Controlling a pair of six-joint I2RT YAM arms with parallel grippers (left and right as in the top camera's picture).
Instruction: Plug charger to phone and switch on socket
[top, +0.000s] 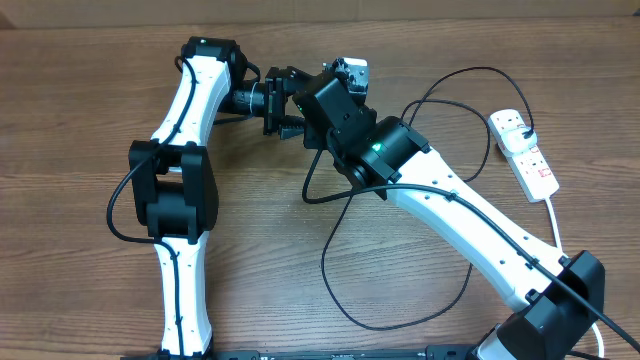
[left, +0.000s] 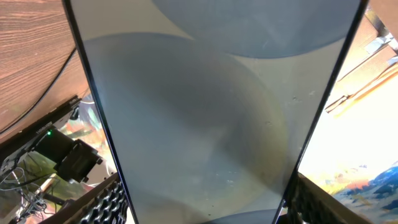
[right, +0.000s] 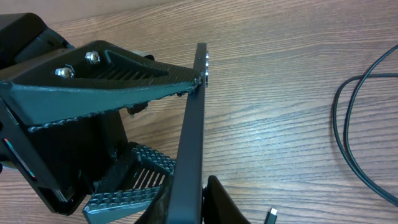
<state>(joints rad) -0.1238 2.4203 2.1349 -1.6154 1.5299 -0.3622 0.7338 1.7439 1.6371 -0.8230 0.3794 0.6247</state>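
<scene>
Overhead and wrist views, read left to right. On the wood-grain counter (top: 80, 250) the left arm reaches right, and its left tool (top: 292, 102) is partly covered by the right arm's wrist.

The phone (left: 205, 124) is held off the counter in the left tool, whose ribbed fingers (left: 112, 200) are clamped on its two long edges. In the left wrist view the phone fills the frame with a dull grey reflective face. No text can be read on it, and both of its ends are cut off. The right wrist view shows it edge-on as a thin dark slab.

Only dark curved parts of the right tool (right: 198, 210) enter at the lower frame edge, close to the phone's lower end. Its opening cannot be told.

The connector tip (right: 272, 215) of the charger (top: 480, 69) sits just right of that, half cut off, and what carries it is unclear. The cable loops loosely across the counter. Its black plug (top: 527, 133) sits in the socket (top: 528, 160) at far right. The switches are too small to read.
</scene>
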